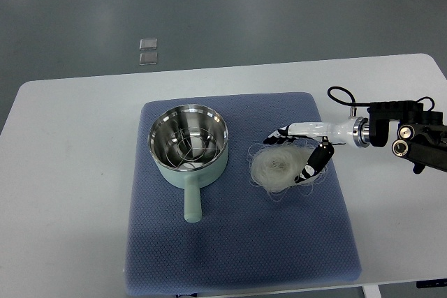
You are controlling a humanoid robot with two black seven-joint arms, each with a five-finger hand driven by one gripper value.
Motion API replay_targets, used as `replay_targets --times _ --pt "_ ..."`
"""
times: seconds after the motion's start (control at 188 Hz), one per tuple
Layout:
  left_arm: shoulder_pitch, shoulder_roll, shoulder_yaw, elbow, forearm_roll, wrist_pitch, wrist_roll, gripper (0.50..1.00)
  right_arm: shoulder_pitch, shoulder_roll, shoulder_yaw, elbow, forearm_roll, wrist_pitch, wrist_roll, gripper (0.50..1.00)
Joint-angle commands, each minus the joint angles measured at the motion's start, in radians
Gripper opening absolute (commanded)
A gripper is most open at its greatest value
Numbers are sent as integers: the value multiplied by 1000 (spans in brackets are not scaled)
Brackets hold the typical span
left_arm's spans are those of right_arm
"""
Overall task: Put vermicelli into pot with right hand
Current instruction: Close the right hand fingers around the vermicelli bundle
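My right hand (302,150) reaches in from the right edge of the frame and sits over the right side of the vermicelli (278,166), a loose pale nest lying on the blue mat (237,242) just right of centre. My fingers (318,160) are spread around the nest's upper and right rim, one dark-tipped finger arching over its top, others dropping down its right flank. From this steep angle I cannot be sure they are touching the strands; I judge them not yet clenched, so nothing is held.

The pot (189,143) stands left of the nest, near it but apart, its mouth open and its pale green handle (192,200) pointing toward the bottom of the frame. It appears to hold only a wire rack.

To do this grasp well, I think I should settle lower so the fingers close under the tangle rather than skim its top, and gather from both sides toward the middle. Stray loops trail off the nest's edges; these could snag on the mat's weave, so a slow, straight lift seems wise before carrying leftward. The nest should clear the pot's rim fully before release. The left arm is not in view on the white desk (63,172).
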Motion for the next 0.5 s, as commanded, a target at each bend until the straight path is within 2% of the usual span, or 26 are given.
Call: replay_targets --times 0.0,0.005,0.027,0.059,0.341,0.496 --pt "0 0 0 1 -1 0 0 1000 -13 1 -4 -1 -22 -17 4 574" --pt "0 0 0 1 -1 0 0 1000 -15 1 -4 -1 -25 -18 5 554" --pt "0 0 0 1 -1 0 0 1000 -18 1 -4 -2 -32 -23 8 523" --pt "0 0 0 1 -1 0 0 1000 -21 1 -5 -2 -38 -31 15 500" --pt "-1 0 1 1 1 0 0 1000 -21 -9 -2 -2 -54 -52 19 500" --pt "0 0 3 1 -1 0 0 1000 45 -52 12 25 -34 -37 19 500"
